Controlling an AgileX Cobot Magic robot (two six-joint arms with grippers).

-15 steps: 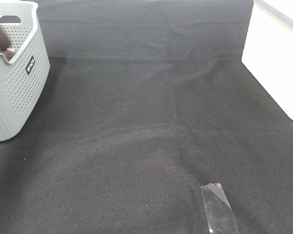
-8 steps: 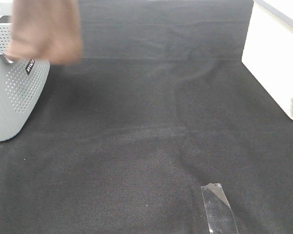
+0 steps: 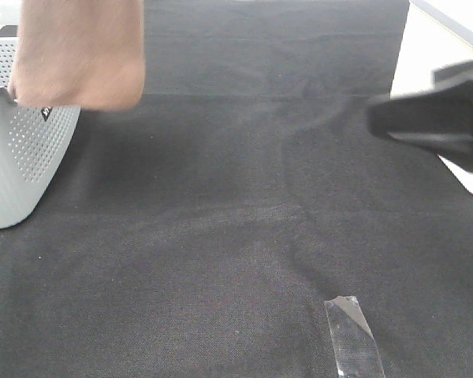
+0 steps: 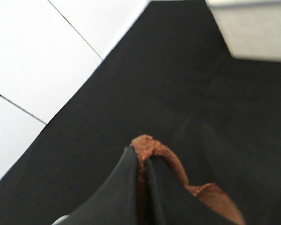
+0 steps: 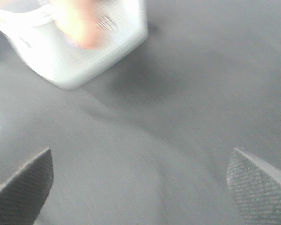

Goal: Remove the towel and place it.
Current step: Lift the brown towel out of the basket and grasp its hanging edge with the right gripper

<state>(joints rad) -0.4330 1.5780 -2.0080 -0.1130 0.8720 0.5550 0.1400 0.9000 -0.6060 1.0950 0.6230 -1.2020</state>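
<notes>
Towel (image 3: 79, 55) brown; basket (image 3: 24, 150) lt grey w/ dotted holes; worktop (image 3: 221, 220) black, woven; box (image 3: 426, 71) white; right pincer (image 5: 140, 183) black, cross-hatched inside.

Far left, towel (image 3: 79, 55) above basket (image 3: 24, 157).

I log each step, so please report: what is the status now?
Left pincer shut on towel. Right pincer open, empty. Towel hangs raised over grey basket. In the way: only a tape strip.

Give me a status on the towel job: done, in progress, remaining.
Done: the left gripper is shut on the brown towel. In hand: the towel hangs at the grey basket rim, motion-blurred, so whether it is fully clear is uncertain. Left: laying it down, presumably on the black table cloth; the right gripper is open, holding nothing.
</notes>
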